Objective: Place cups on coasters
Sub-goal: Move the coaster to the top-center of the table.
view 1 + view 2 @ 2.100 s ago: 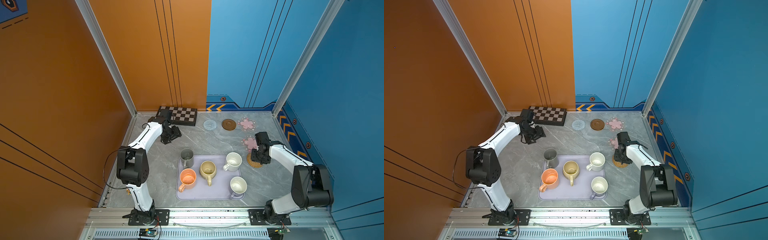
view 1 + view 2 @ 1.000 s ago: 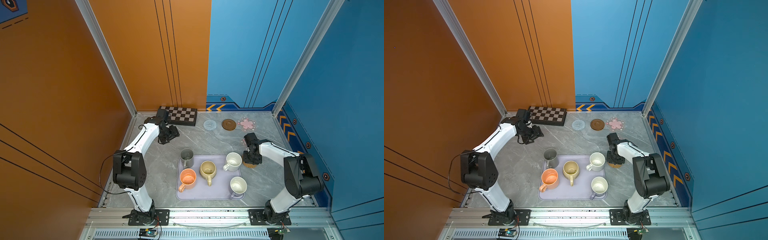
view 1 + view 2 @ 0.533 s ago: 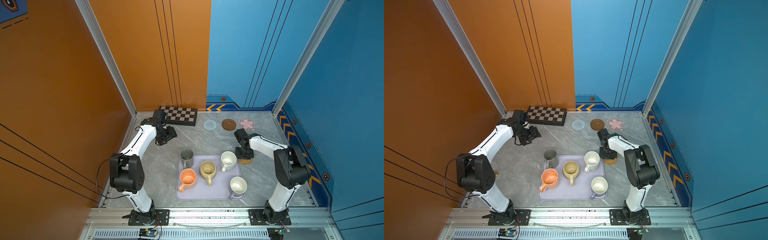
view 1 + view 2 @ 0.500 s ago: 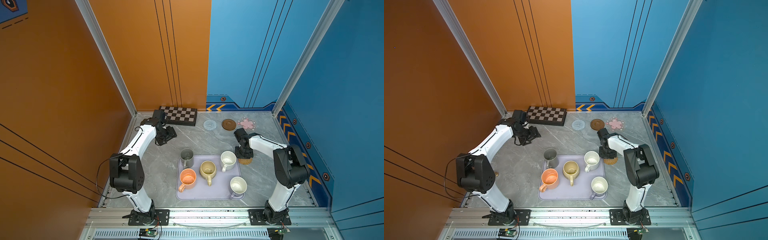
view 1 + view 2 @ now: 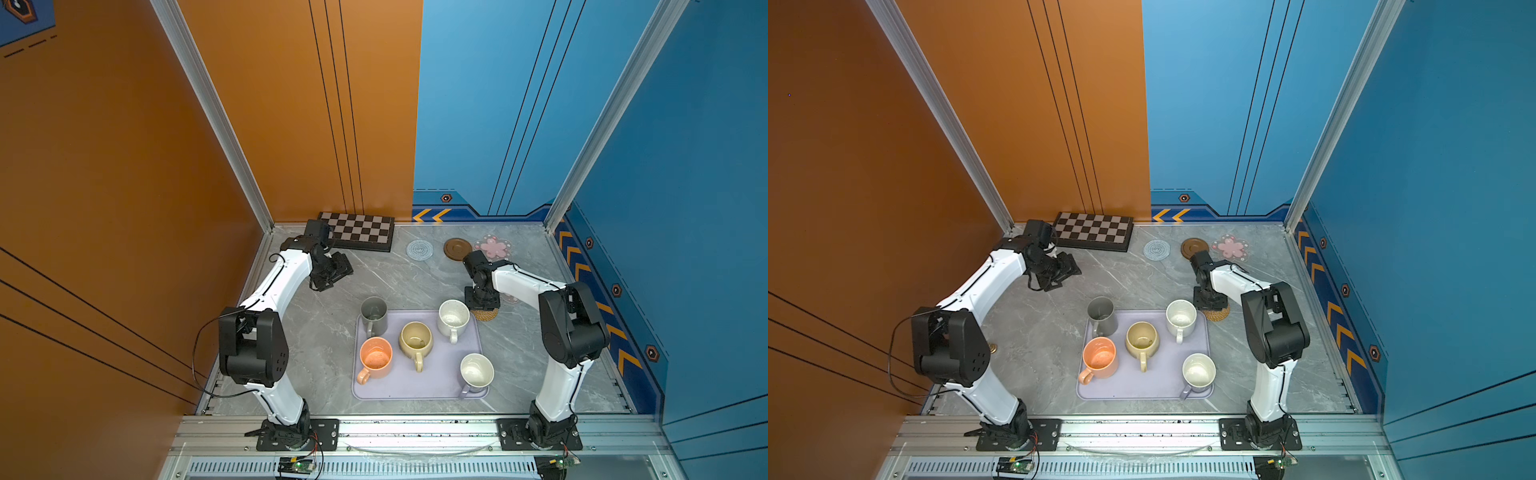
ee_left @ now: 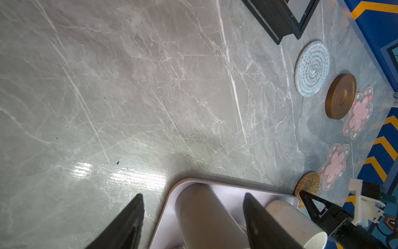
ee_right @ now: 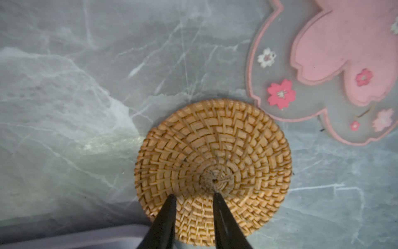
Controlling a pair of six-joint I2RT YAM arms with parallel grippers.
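Plainly no mug on a coaster yet

We count all five mugs on the lavender tray (image 5: 415, 395): the grey mug (image 5: 374, 312) at its far left corner, the orange mug (image 5: 375, 356), the beige-yellow mug (image 5: 415, 338), the speckled white mug (image 5: 453, 319) and the lavender mug (image 5: 476, 371). Not one stands on a coaster, so we judge the whole of the placing is left, five mugs for five coasters.

The right tool (image 7: 193, 195) points down onto the rattan coaster (image 7: 226, 140), its two tips narrowly parted and resting on the weave near the centre; we see nothing clasped between them. The left tool (image 6: 193, 194) hangs released, jaws wide and empty, above the worktop (image 6: 129, 86) near the chequered board (image 5: 357, 236).

On room: the rattan coaster lies just beside the tray's far right corner and near the speckled white mug. Its other side comes up to the near pink-flower coaster (image 7: 333, 64), touching or just apart, we cannot tell. That corner looks crowded to us for setting down a handled mug. The pale-blue spiral coaster (image 5: 419, 249), the wooden disc coaster (image 5: 456, 248) and the far pink-flower coaster (image 5: 493, 246) sit in a row close to the back wall (image 5: 478, 166), each just beside the next. The widest bare worktop lies left of the tray, by the left arm
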